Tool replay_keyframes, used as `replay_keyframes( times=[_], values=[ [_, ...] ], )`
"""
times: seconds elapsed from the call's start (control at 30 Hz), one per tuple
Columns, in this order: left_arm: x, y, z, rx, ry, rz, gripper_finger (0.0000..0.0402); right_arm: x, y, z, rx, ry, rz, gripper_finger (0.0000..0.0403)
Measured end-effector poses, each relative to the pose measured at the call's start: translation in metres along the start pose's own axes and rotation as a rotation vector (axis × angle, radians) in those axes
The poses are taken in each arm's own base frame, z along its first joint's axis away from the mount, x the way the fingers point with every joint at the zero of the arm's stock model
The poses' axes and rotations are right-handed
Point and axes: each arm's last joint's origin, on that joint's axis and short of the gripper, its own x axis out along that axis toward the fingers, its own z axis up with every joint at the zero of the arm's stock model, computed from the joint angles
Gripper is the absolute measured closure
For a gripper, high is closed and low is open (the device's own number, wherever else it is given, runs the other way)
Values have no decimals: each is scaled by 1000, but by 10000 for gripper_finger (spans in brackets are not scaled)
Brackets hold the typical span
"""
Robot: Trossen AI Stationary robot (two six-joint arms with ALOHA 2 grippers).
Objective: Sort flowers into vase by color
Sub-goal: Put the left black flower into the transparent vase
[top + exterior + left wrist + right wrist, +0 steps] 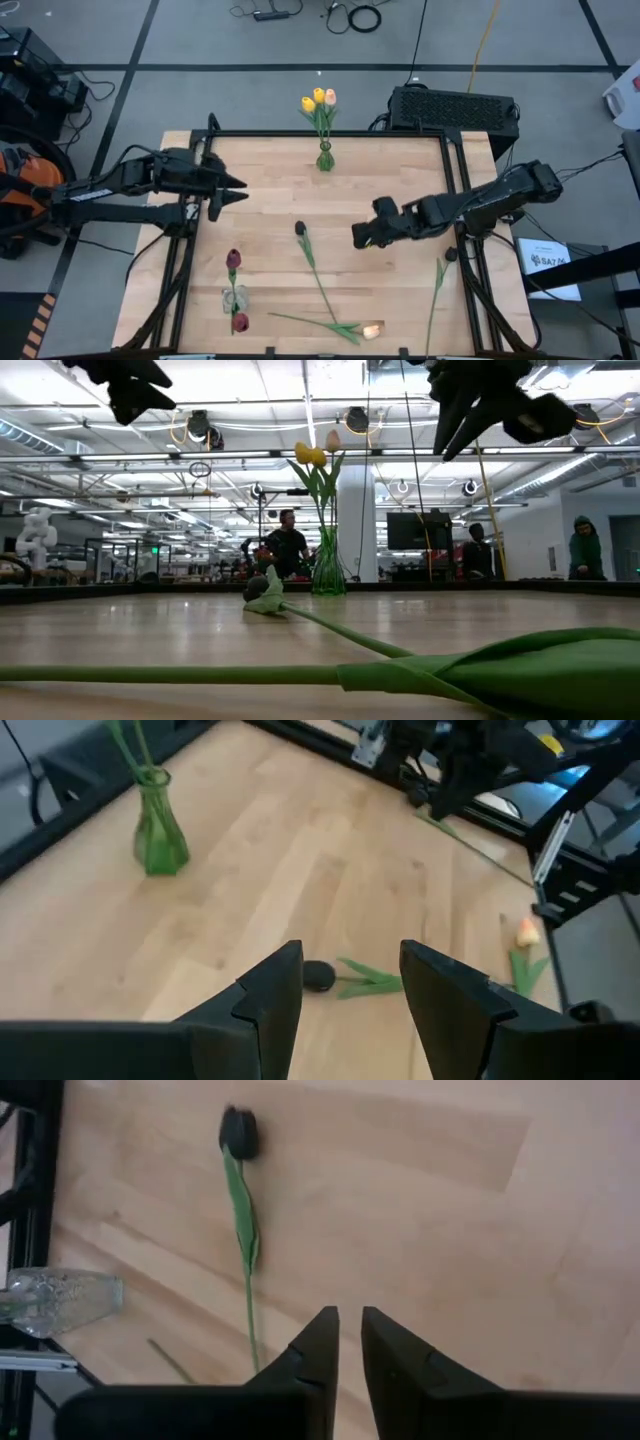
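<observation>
A green vase point(325, 158) at the table's far middle holds yellow and peach tulips point(318, 98); it also shows in the low view point(327, 575). A near-black tulip point(300, 229) lies flat mid-table, its stem running toward the near edge; its head also shows in the right wrist view point(238, 1130). A peach tulip point(372, 328) lies by the near edge. A clear vase point(235, 298) at the near left holds dark red tulips point(233, 260). My left gripper point(350, 990) is open and empty, above the table's far left. My right gripper point(350, 1342) is all but shut and empty, above the table just right of the near-black tulip.
Another green stem point(437, 288) lies along the table's right edge. A black metal frame point(455, 170) borders the table. A black box point(452, 108) stands beyond the far right corner. Bare wood point(400, 180) lies between the green vase and my right gripper.
</observation>
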Motion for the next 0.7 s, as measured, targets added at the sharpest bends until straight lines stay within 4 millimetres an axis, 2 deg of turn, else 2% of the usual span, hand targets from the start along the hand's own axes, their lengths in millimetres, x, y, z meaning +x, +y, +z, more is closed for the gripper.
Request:
replay_keyframes(
  times=[0.33, 0.57, 0.7],
  values=[
    [-49, 2, -15, 51, -177, 20, 226, 7, 45, -50, 72, 35, -218, 387],
    [-58, 4, -24, 50, -155, 25, 226, 19, 77, -65, 70, 38, -222, 387],
    [-58, 5, -28, 47, -109, 38, 226, 39, 89, -64, 72, -33, -167, 387]
  ],
)
